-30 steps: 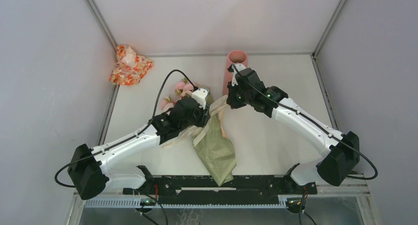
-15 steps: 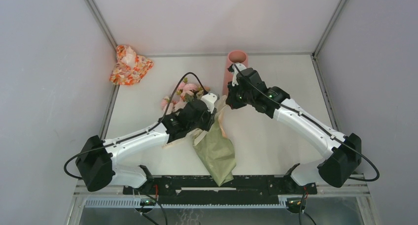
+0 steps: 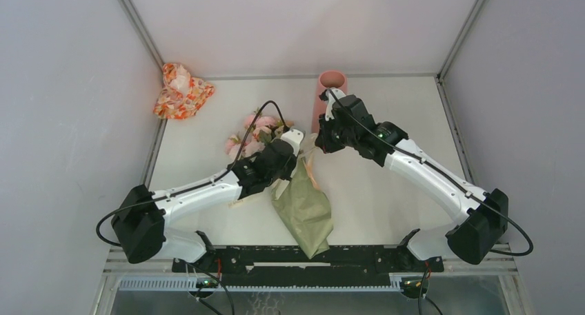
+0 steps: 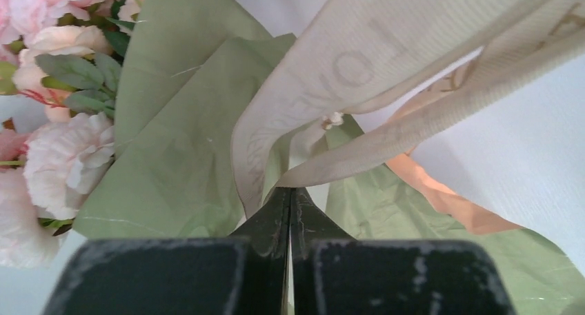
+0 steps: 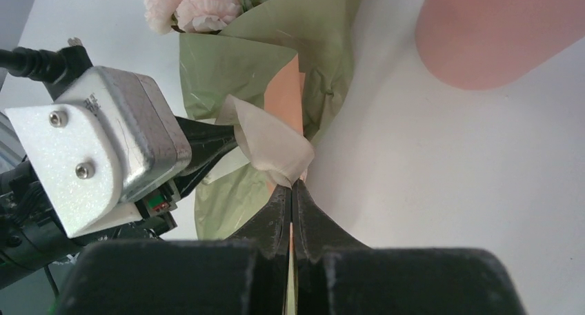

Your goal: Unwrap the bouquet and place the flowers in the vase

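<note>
— Any writing to read?
— Only faint letters on the cream ribbon (image 4: 359, 67): "LOV" (a second strand carries marks too, too blurred to make out). Nothing else.

On my white worktop (image 3: 386, 191) the bouquet (image 3: 303, 208) lies in the middle, narrow end toward the near edge. The vase (image 3: 331, 80) stands at the far edge; I see a floral-patterned bundle (image 3: 181, 91) far left.

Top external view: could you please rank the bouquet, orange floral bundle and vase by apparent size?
1. bouquet, clearly largest.
2. orange floral bundle and vase: too alike to rank, the right arm hiding part of the vase.
</note>
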